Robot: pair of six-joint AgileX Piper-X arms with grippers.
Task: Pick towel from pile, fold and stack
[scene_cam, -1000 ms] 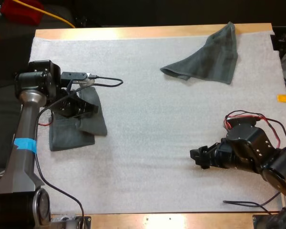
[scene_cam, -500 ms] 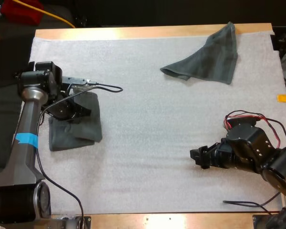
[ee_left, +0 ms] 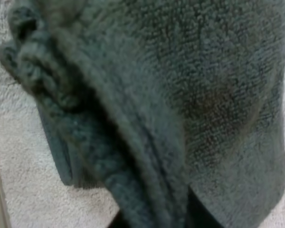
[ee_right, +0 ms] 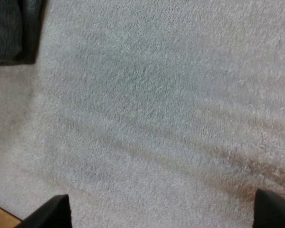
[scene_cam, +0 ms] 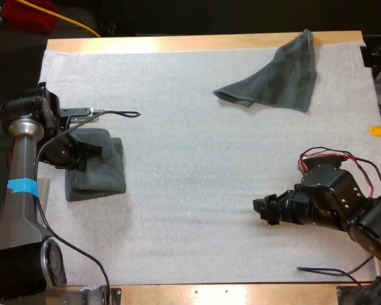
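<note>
**High view.** The left gripper holds part of the folded towel up above the mat, at the towel's upper edge toward its own arm. Most of the folded cloth lies just past and below the fingertips on the white mat. A band of blue tape wraps the left arm's silver link. The right gripper hovers over bare mat. The folded towel lies well ahead of its fingertips, across open mat. The crumpled towel lies far off to the side of them, reaching the wooden table at the mat's far edge.

**Left wrist view.** The folded towel is seen at close range, and its stacked layers form a thick ridge. This ridge runs down into the left gripper, whose dark fingers press on the cloth from either side. They are closed on the towel. A strip of mat shows beside the towel's layered edge, off to one side of the fingers.

**Right wrist view.** The right gripper has its two black fingers standing wide apart and touching nothing, so it is open. Bare mat lies between and ahead of them. One corner of the folded towel rests on the mat well beyond the fingertips.
</note>
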